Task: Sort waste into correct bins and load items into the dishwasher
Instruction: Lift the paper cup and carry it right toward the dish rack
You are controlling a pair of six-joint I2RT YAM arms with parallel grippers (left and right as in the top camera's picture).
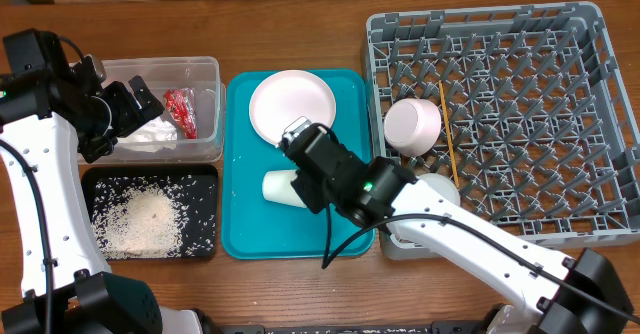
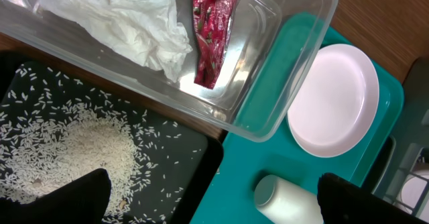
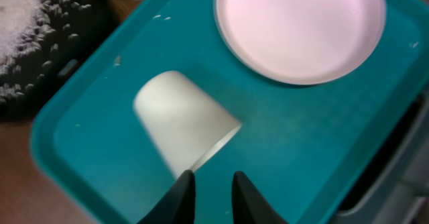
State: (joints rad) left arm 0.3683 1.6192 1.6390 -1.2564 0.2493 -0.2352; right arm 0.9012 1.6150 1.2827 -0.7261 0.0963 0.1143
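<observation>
Teal tray: cup tipped near plate | left gripper wide | right gripper barely apart

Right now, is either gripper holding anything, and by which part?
Nothing. Left gripper gapes empty; right gripper, barely parted, hovers by the cup.

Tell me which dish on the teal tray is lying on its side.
The cream cup, tipped over just ahead of the right gripper; the pink plate beside it sits flat.
</observation>
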